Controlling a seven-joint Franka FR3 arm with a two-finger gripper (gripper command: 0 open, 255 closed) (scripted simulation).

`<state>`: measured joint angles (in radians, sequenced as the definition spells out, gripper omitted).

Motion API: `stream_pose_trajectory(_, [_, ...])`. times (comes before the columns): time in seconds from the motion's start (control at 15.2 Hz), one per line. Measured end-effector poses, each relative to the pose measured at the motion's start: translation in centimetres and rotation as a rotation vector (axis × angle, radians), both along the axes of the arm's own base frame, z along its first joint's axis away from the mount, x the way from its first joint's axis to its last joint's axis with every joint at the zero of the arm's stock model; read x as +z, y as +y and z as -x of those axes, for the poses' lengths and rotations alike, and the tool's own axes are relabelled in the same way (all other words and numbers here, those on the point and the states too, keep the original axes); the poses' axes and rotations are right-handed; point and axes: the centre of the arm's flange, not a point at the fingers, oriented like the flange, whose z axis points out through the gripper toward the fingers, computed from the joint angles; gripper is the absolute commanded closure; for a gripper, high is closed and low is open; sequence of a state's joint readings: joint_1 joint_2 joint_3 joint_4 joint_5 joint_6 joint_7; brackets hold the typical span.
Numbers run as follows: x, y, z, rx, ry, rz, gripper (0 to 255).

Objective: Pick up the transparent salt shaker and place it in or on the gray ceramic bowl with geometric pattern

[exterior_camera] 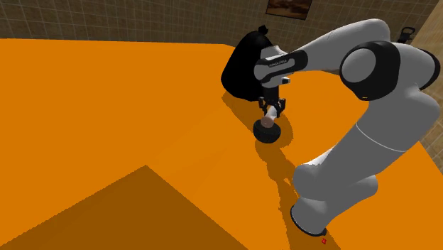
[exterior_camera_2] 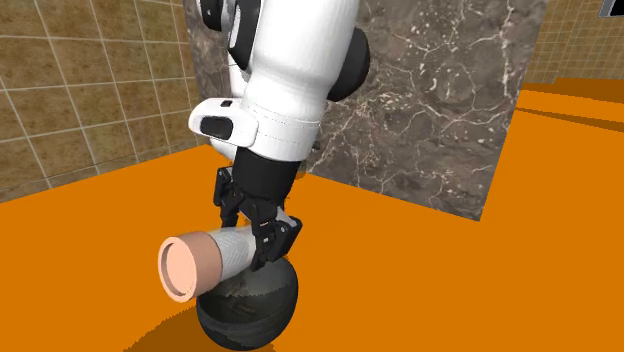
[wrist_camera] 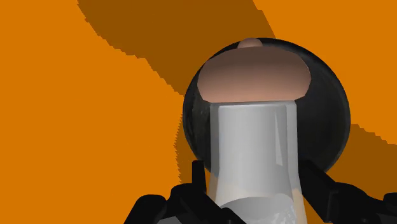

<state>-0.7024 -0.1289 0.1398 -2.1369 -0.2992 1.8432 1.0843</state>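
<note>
The pincer (exterior_camera_2: 262, 243) clamps the salt shaker (exterior_camera_2: 205, 262) lying sideways over the dark bowl (exterior_camera_2: 250, 318); whether they touch is unclear; the shaker hides the bowl's middle.

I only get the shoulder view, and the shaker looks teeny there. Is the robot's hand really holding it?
Observer: Yes. In the wrist view the gripper has its two black fingers clasping the salt shaker, one on each side.
Operator: Is it standing up straight?
Observer: No. The second exterior view shows it lying sideways, with its pinkish cap pointing toward that view's left.
Operator: Is it in the bowl yet?
Observer: Not let go. The second exterior view shows it clasped right over the top of the dark bowl. I can't tell if the two touch.
</note>
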Motion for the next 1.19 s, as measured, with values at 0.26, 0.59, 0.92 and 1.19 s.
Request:
stream_pose_trajectory(0.26, [-2.2, 0.0, 0.1, 0.000, 0.000, 0.000, 255])
stream_pose_trajectory(0.59, [-3.4, 0.0, 0.1, 0.000, 0.000, 0.000, 255])
stream_pose_trajectory(0.92, [-3.4, 0.0, 0.1, 0.000, 0.000, 0.000, 0])
stream_pose_trajectory(1.19, [-3.4, 0.0, 0.1, 0.000, -0.001, 0.000, 0])
